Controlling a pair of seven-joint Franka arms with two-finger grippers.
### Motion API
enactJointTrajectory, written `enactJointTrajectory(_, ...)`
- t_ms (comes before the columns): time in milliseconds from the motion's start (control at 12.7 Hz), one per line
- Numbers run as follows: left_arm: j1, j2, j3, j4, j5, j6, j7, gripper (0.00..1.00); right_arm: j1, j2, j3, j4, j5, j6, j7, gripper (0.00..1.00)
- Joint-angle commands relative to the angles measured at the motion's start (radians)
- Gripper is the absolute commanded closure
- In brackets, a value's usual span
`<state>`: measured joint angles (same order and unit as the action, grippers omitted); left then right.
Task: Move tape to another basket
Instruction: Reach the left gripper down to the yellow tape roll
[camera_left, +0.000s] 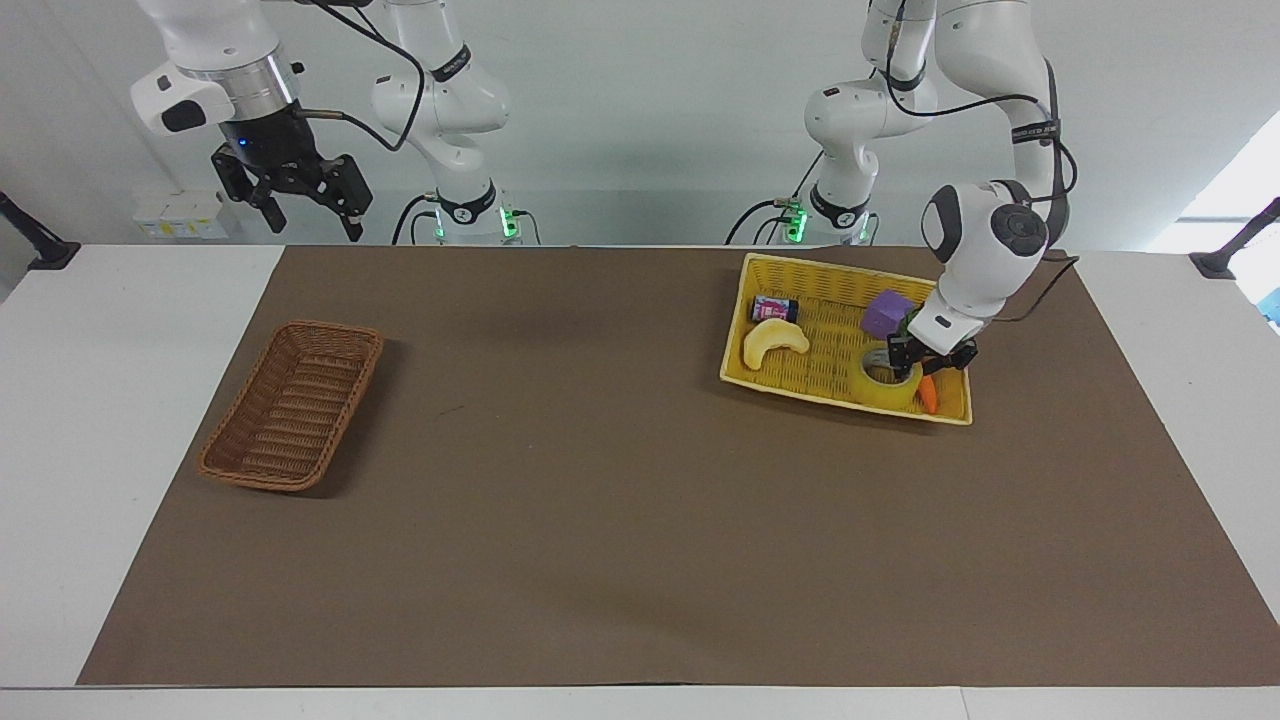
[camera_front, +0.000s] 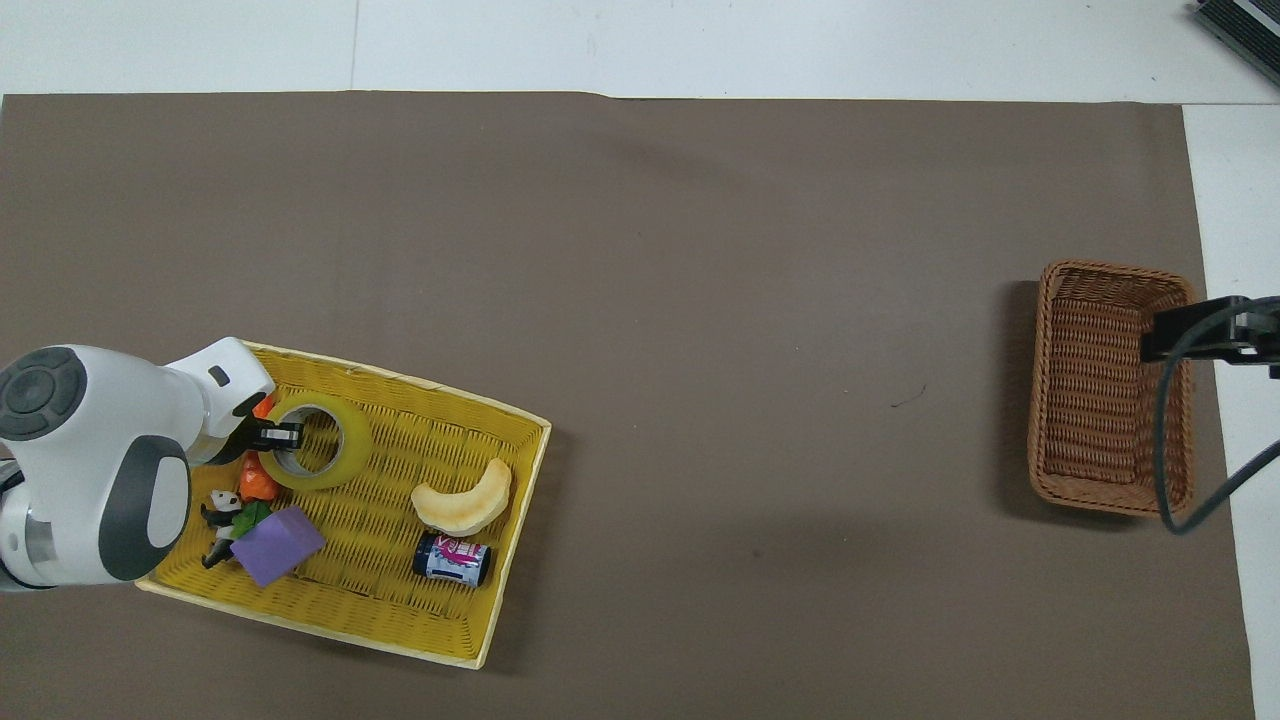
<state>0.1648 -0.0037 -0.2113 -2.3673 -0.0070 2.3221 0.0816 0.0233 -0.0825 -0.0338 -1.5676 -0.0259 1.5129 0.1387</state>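
Note:
The tape (camera_left: 885, 385), a translucent yellow roll, lies flat in the yellow basket (camera_left: 830, 270), beside an orange toy carrot (camera_left: 928, 395). My left gripper (camera_left: 922, 368) is down at the roll, closing. One finger is in the roll's hole and the other is outside, by the carrot. From overhead the tape (camera_front: 340, 455) is partly covered by the left gripper (camera_front: 270, 437). The brown wicker basket (camera_left: 290, 405) stands empty toward the right arm's end. My right gripper (camera_left: 315, 225) waits, open, high in the air; overhead it shows over the wicker basket's (camera_front: 1100, 390) edge.
The yellow basket (camera_front: 400, 380) also holds a pale crescent toy (camera_front: 463, 500), a small can (camera_front: 452, 560), a purple block (camera_front: 277, 543), the carrot (camera_front: 257, 483) and a small panda figure (camera_front: 218, 510). A brown mat covers the table.

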Motion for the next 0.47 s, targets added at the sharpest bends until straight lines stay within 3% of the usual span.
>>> enactJointTrajectory(0, -0.008, 0.008, 0.001, 0.046, -0.015, -0.032, 0.020, 1.00, -0.011, 0.003, 0.006, 0.012, 0.012, -0.016, -0.018, 0.00)
enactJointTrajectory(393, -0.010, -0.004, 0.001, 0.222, -0.015, -0.263, 0.015, 1.00, -0.011, 0.003, 0.006, 0.012, 0.012, -0.016, -0.018, 0.00)
